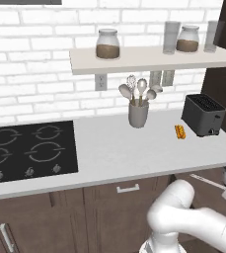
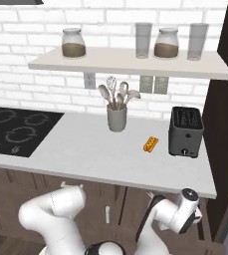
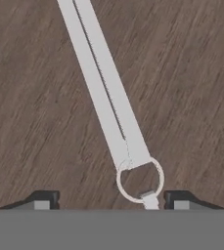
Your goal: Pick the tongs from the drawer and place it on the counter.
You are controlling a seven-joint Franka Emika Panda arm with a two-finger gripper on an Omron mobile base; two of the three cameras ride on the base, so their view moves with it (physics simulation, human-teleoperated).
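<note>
The gripper [image 3: 111, 201], fingers spread wide, hovers over the tongs [image 3: 103, 85], whose ring end lies between the fingertips [image 3: 45, 199].

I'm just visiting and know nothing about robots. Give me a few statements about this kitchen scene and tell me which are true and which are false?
1. The tongs lie on dark wood between the tips of the hand. True.
2. The hand has closed on the tongs. False: the fingertips stand apart on either side, so the hand is open.
3. The toaster stands on the counter near its right end. True.
4. The small orange item sits on the shelf. False: it lies on the counter, left of the toaster.
5. The grey cup of utensils stands on the stovetop. False: it stands on the counter, right of the stovetop.
</note>
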